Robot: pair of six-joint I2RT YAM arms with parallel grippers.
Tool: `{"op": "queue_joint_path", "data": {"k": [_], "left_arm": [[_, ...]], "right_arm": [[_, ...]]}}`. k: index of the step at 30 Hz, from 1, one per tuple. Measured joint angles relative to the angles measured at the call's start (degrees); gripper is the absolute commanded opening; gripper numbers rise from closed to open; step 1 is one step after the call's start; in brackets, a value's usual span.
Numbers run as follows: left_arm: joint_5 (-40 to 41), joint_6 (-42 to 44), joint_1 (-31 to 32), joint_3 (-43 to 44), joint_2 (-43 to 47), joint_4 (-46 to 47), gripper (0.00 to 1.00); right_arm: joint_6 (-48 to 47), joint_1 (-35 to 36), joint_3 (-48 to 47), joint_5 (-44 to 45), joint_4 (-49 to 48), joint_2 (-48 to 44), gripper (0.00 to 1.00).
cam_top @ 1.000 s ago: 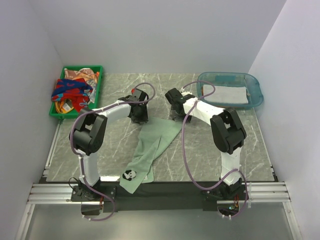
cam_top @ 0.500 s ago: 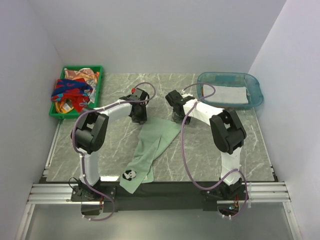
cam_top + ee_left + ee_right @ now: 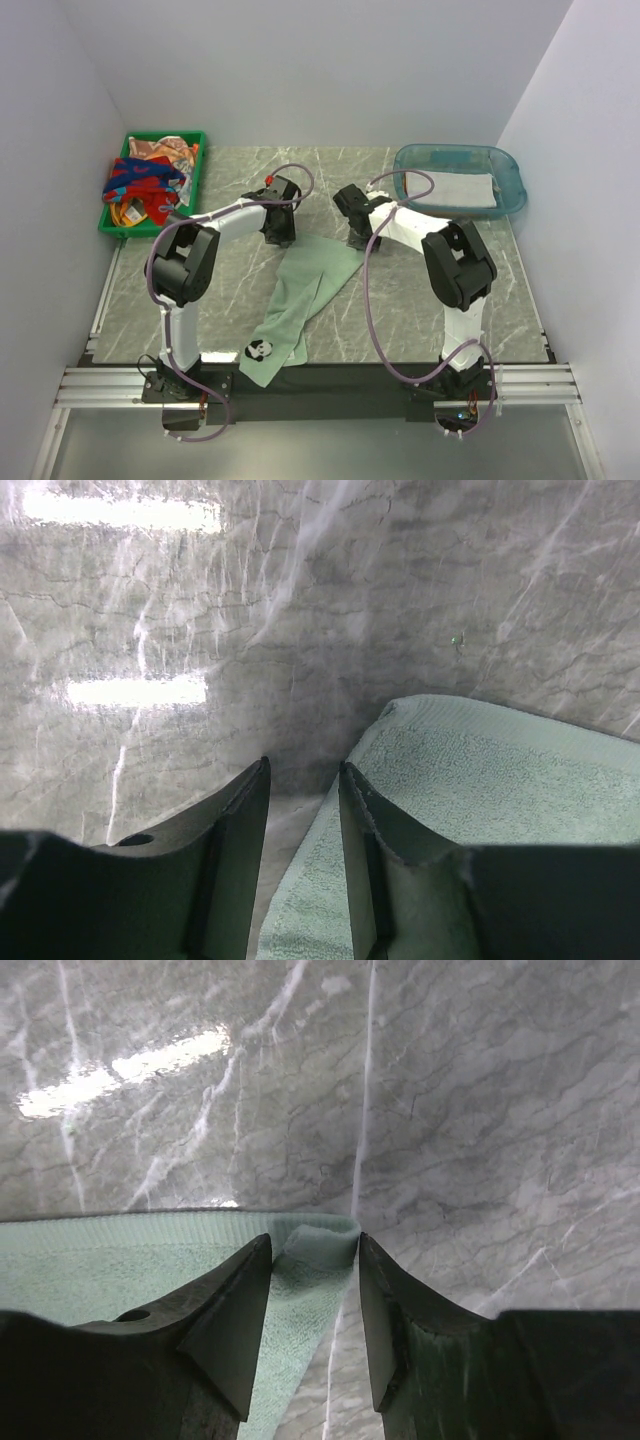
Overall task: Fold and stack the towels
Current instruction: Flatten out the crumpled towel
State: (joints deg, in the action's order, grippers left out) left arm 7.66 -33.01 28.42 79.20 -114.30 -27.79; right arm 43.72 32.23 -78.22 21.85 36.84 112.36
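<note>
**A:** What do the wrist cameras give that the overhead one doesn't?

**B:** The jaws. From above, each arm's head hides its own fingers. Close up, the left gripper (image 3: 305,770) has its jaws apart by a narrow gap. The edge of the sage green terry towel (image 3: 500,790) runs into that gap. One finger sits over the cloth and the other over bare stone. A rounded towel corner lies just beyond the tips.

**A:** And the other side?

**B:** The right gripper (image 3: 315,1240) is parted too, with the towel's other far corner, slightly bunched, right between the fingertips.

**A:** Where does the towel lie overall?

**B:** Only the top view says. It is loosely folded lengthwise and slants across the grey marbled tabletop (image 3: 480,290). Its far end is at the two grippers, and its panda print (image 3: 259,350) is at the near end, over the black strip (image 3: 340,375).

**A:** And around it?

**B:** A green plastic tray (image 3: 125,230) stands at the far left, heaped with cloths, a red cloth with blue lettering (image 3: 145,180) on top. A clear blue plastic tub (image 3: 510,175) at the far right holds a flat whitish cloth (image 3: 455,188). Both stand well apart from the green towel.
</note>
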Motion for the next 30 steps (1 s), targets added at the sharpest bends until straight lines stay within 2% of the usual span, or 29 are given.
{"op": "queue_joint_path", "data": {"k": [7, 18, 24, 30], "left_arm": [[0.79, 0.39, 0.28, 0.59, -0.44, -0.61, 0.39], [1.29, 0.48, 0.33, 0.96, -0.72, -0.79, 0.38], [1.29, 0.5, 0.33, 1.01, -0.72, -0.81, 0.38], [1.33, 0.66, 0.33, 1.18, -0.83, -0.96, 0.37]], "right_arm": [[0.35, -0.66, 1.97, 0.0, -0.9, -2.97, 0.51], [0.98, -2.25, 8.61, -0.59, -3.85, -5.88, 0.46], [2.16, -4.02, 14.14, -2.4, -7.08, -9.6, 0.46], [4.26, -7.52, 24.81, -5.86, -14.1, -16.9, 0.45]]}}
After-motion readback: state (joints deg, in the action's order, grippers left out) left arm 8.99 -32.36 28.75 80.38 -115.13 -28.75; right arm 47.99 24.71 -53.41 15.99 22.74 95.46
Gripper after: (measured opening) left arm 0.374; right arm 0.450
